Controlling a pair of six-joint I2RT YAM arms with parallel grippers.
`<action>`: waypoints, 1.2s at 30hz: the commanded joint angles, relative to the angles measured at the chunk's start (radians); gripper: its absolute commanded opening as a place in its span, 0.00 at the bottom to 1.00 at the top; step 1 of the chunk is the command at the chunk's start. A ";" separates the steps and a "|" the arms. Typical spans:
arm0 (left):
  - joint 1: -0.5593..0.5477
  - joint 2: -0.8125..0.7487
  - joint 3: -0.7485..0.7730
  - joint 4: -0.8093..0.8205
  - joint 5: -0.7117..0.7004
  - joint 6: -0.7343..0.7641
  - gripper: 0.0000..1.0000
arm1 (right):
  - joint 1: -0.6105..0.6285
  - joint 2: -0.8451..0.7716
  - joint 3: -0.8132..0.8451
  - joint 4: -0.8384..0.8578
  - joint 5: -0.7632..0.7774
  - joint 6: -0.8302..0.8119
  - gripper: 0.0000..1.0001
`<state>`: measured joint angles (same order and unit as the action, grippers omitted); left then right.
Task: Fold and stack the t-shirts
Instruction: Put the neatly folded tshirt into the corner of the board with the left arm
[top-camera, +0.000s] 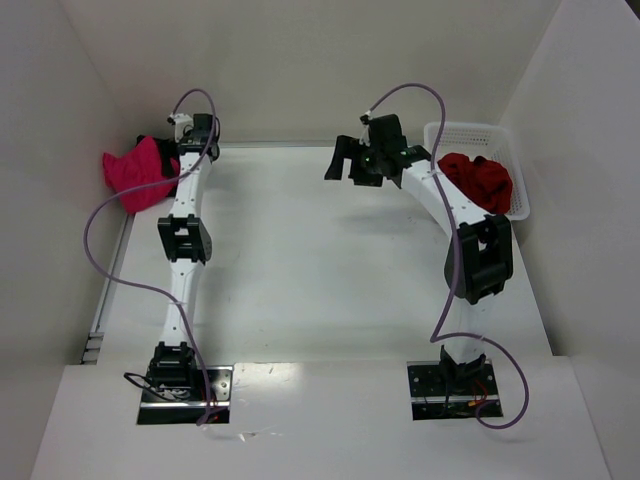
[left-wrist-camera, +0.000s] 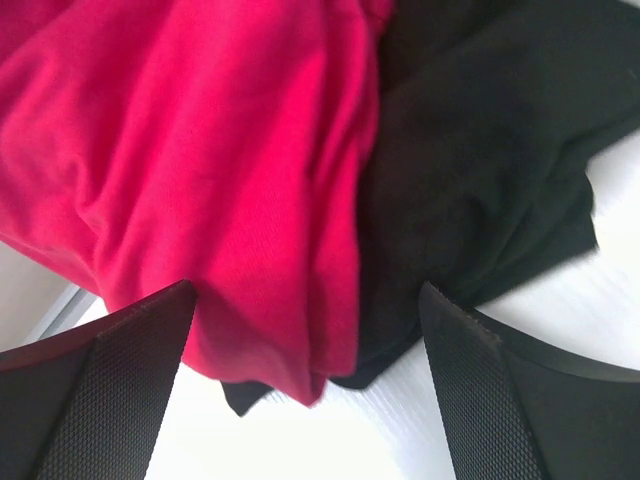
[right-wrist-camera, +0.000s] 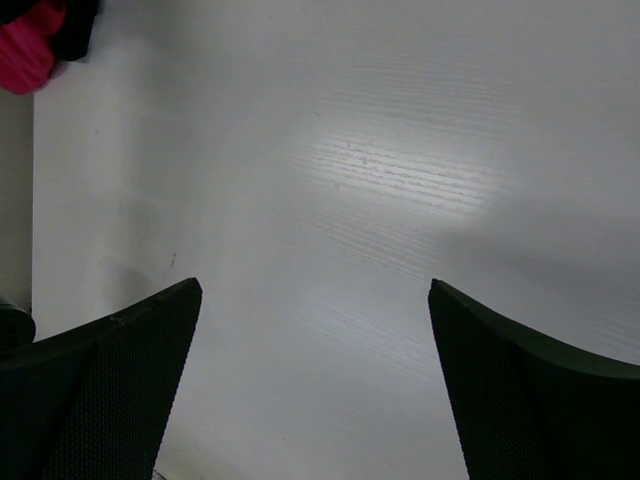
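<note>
My left gripper is spread wide open. It hangs right over two t-shirts in the far left corner of the desk. One is the bright pink t-shirt, all bunched up. The black t-shirt lies beside it and partly under it, so the two touch. In the wrist view the pink cloth shows between my left fingers, but nothing is pinched. I cannot tell if the fingers touch the cloth.

My right gripper is spread wide open too, and it holds nothing. It hangs over the desk near the far side, a bit right of the middle. Its wrist view shows white desk under it, with the pink and black heap small in one corner.

The dark red t-shirts are a crumpled heap inside the white basket. I cannot tell how many there are. The basket sits at the far right of the desk, just beside my right arm. All the t-shirts are crumpled, not folded.
</note>
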<state>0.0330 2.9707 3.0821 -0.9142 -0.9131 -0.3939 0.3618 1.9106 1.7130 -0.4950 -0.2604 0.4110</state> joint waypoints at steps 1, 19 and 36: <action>0.019 -0.001 0.053 0.029 -0.029 -0.046 1.00 | -0.001 0.022 0.042 -0.024 -0.017 0.017 1.00; 0.082 -0.002 0.053 0.072 0.048 -0.161 0.96 | -0.001 0.065 0.071 -0.045 -0.028 0.048 1.00; 0.051 -0.084 0.053 0.095 0.166 -0.259 0.97 | -0.001 0.074 0.080 -0.054 -0.037 0.066 1.00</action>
<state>0.1028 2.9639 3.0970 -0.8448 -0.7567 -0.5823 0.3618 1.9797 1.7432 -0.5426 -0.2848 0.4717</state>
